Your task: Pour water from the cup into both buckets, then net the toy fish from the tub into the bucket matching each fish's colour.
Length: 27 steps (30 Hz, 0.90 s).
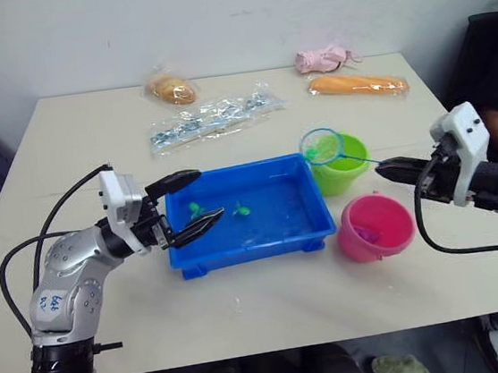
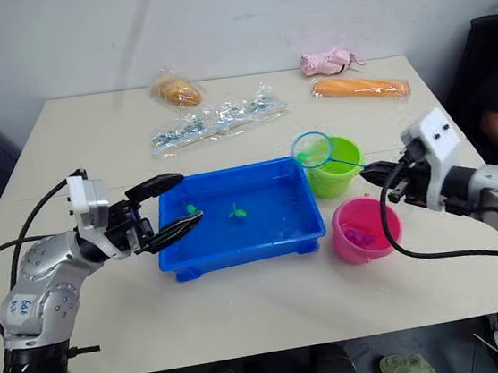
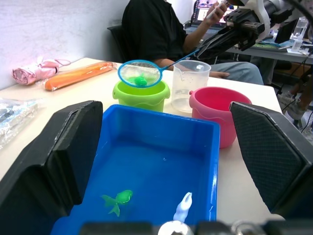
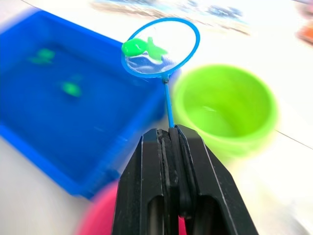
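Nearest me on the table (image 1: 245,313), my left gripper (image 1: 191,207) hangs at the near-left end of the blue tub (image 1: 264,239), its two black fingers spread wide apart, one over the rim and one high above the water — nothing between them. Two green toy fish (image 1: 240,211) lie in the tub's water toward its left half. Right of the tub stands the pink bucket (image 1: 376,226), just beside its right end. My right gripper (image 1: 389,169) is above and slightly beyond that bucket, fingers pressed together on the thin blue handle of the net (image 4: 160,48). The net's hoop sits over the near-left rim of the lime green bucket (image 1: 341,165), with one green fish (image 4: 144,47) caught in its mesh. The clear cup (image 3: 190,84) stands right of the two buckets. Farther off lie a clear packet (image 1: 212,119), a bagged bun (image 1: 171,88), an orange packet (image 1: 358,84) and a pink bundle (image 1: 322,57).
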### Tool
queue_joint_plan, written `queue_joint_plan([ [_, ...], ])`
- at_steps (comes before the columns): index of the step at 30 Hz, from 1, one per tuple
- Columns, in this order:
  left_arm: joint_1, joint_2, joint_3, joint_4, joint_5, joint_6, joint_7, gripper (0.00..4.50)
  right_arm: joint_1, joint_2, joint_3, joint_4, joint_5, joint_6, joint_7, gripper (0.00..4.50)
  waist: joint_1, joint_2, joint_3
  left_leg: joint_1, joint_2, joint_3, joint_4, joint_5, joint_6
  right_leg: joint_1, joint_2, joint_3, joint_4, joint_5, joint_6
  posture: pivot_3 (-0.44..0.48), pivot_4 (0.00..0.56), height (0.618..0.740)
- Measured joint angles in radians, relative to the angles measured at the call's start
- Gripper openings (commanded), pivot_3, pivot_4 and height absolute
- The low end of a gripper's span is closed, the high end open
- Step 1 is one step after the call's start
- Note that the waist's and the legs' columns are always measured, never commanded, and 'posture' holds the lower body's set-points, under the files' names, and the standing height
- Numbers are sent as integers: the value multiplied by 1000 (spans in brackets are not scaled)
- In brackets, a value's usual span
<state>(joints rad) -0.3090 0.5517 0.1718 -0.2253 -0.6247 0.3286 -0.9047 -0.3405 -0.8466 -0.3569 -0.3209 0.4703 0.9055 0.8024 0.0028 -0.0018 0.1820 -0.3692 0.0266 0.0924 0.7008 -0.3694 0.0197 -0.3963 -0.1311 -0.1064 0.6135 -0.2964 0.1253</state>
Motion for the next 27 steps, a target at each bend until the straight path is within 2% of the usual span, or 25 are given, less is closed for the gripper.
queue_joint_plan([
  [3,-13,-11,-18,8,0,10,5,4471,14,-25,-2,50,-59,-99,-26,0,-1,0,0,0,0,0,0,0,0,0,0,0,0,0,0,0,150,740],
  [7,-36,-21,-27,9,0,69,52,4471,55,-86,42,118,-185,-324,-29,0,-1,0,0,0,0,1,0,0,0,0,1,0,-1,0,0,0,150,740],
  [15,-42,-24,-28,26,-1,116,64,4471,90,-95,120,239,-376,-716,-50,0,-3,0,0,0,1,1,0,0,-1,0,1,0,-1,0,0,0,150,740],
  [22,-42,-25,-35,38,8,103,54,4471,91,-97,168,374,-581,-1065,-178,0,-2,0,0,0,1,1,0,1,-1,0,1,0,-1,0,0,0,150,740],
  [27,-42,-25,-47,45,41,57,28,4471,82,-154,220,464,-751,-1277,-286,0,-5,0,0,0,2,1,0,1,-2,0,1,0,-1,0,0,0,150,740],
])
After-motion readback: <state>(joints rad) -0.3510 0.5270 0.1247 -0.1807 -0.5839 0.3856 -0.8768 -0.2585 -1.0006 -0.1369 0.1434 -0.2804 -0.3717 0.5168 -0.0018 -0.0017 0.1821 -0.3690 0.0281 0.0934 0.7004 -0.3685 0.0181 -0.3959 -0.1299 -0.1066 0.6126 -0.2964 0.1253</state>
